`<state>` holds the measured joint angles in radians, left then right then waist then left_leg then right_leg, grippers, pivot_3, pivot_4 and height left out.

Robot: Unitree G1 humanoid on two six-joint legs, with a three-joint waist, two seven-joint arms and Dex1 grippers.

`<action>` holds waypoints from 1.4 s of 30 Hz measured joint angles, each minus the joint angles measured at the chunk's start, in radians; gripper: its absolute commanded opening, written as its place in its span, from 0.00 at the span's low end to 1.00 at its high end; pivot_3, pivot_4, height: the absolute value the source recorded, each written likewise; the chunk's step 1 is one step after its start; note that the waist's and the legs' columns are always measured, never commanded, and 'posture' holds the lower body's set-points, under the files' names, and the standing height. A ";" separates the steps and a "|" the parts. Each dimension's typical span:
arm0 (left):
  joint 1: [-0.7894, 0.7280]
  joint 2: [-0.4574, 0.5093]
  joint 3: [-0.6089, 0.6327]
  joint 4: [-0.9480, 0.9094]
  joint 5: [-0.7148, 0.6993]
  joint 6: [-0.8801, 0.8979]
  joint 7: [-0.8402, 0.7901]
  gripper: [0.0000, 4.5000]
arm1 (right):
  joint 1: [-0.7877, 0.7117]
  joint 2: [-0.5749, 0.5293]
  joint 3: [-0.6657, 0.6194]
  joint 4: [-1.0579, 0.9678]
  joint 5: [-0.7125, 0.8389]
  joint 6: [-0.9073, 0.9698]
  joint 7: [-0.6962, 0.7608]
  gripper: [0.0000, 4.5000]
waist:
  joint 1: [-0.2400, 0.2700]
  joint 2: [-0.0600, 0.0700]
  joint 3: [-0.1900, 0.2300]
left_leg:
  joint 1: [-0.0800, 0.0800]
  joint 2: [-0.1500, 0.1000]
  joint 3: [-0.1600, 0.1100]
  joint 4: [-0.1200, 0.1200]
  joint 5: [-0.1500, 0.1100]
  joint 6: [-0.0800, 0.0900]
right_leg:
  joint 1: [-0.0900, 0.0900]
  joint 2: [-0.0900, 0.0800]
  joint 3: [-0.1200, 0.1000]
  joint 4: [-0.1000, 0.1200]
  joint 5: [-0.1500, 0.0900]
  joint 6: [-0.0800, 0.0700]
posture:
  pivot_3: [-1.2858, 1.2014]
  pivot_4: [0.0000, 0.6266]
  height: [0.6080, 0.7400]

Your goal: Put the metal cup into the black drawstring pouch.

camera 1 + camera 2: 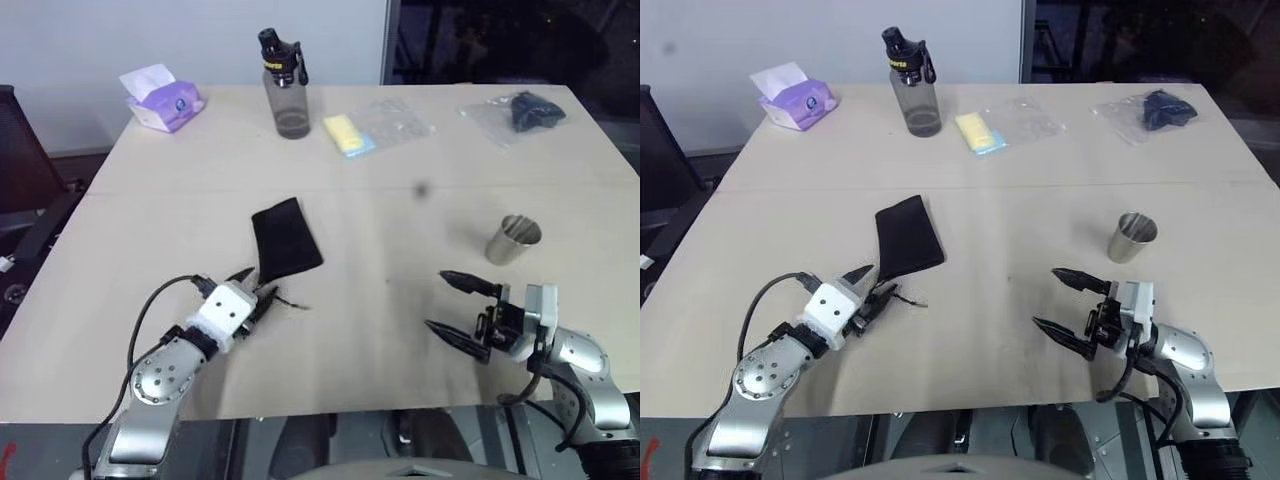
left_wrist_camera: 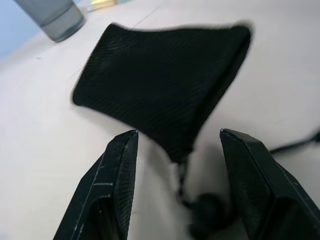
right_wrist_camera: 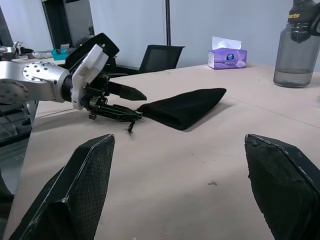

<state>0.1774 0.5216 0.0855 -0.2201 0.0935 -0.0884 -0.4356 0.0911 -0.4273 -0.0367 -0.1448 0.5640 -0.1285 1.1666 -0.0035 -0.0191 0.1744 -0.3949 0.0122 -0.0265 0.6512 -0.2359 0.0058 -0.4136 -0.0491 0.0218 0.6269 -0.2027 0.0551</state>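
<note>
The metal cup (image 1: 513, 239) stands upright at the right of the table, its rim tipped slightly away. My right gripper (image 1: 437, 300) is open a little nearer than the cup and to its left, apart from it, with nothing between its fingers. The black drawstring pouch (image 1: 285, 238) lies flat left of the table's middle. Its gathered end and thin cord (image 2: 183, 180) point toward my left gripper (image 1: 255, 290). That gripper is open, and in the left wrist view the pouch (image 2: 160, 85) narrows to a tip just past the fingertips. In the right wrist view the left gripper (image 3: 125, 102) sits at the pouch's (image 3: 185, 107) end.
A tall grey bottle with a black cap (image 1: 285, 85) stands at the back. A purple tissue box (image 1: 162, 100) sits at the back left, a yellow item in clear wrap (image 1: 350, 133) beside the bottle, and a dark bundle in a clear bag (image 1: 525, 110) at the back right. Both arms reach in across the table's near edge (image 1: 330, 410).
</note>
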 measured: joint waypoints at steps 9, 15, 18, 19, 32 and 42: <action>-0.095 -0.002 -0.049 0.127 0.109 -0.122 0.069 0.59 | 0.010 0.002 0.002 -0.002 -0.003 0.004 -0.018 0.93 | -0.002 0.000 0.000 | 0.000 0.000 -0.001 0.000 0.000 0.000 | 0.000 0.000 -0.001 0.001 0.002 -0.003 | 0.52 0.24 1.00; -0.171 -0.021 -0.048 0.202 0.122 -0.146 0.127 0.21 | 0.023 0.011 0.001 0.000 -0.006 -0.007 -0.019 0.94 | 0.000 0.000 -0.001 | 0.001 0.000 0.000 0.000 0.000 0.000 | 0.001 0.000 -0.001 0.001 0.002 -0.003 | 0.52 0.24 1.00; -0.184 -0.021 -0.038 0.204 0.119 -0.148 0.136 0.02 | 0.030 0.014 0.001 0.002 -0.008 -0.008 -0.023 0.94 | 0.001 0.001 -0.002 | 0.001 0.000 0.000 0.000 0.000 0.000 | 0.001 0.000 0.000 0.001 0.002 -0.003 | 0.52 0.24 1.00; -0.187 -0.021 -0.036 0.204 0.118 -0.145 0.136 0.02 | 0.031 0.015 0.001 0.003 -0.008 -0.008 -0.026 0.94 | 0.002 0.001 -0.002 | 0.001 -0.001 0.000 0.000 0.000 0.000 | 0.001 -0.001 -0.001 0.001 0.002 -0.003 | 0.52 0.24 1.00; -0.211 -0.096 -0.057 0.104 -0.087 0.030 0.013 0.02 | -0.155 0.070 -0.054 0.080 -0.169 -0.147 -0.244 0.94 | -0.001 0.001 -0.003 | 0.000 -0.001 0.000 0.001 0.000 0.000 | 0.000 0.000 0.000 0.002 0.004 0.000 | 0.52 0.24 1.00; -0.357 -0.162 -0.032 -0.123 -0.453 0.489 -0.023 0.02 | -0.298 -0.107 -0.155 0.045 -0.543 0.016 -0.607 0.94 | 0.004 0.001 -0.003 | -0.001 -0.002 -0.003 0.001 0.000 0.000 | 0.000 0.000 -0.002 0.004 0.005 0.000 | 0.52 0.24 1.00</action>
<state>-0.1801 0.3596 0.0540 -0.3433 -0.3594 0.4006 -0.4583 -0.2067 -0.5343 -0.1912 -0.1002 0.0212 -0.1123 0.5596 0.0007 -0.0183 0.1715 -0.3961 0.0105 -0.0297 0.6523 -0.2357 0.0056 -0.4136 -0.0489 0.0202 0.6305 -0.1981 0.0555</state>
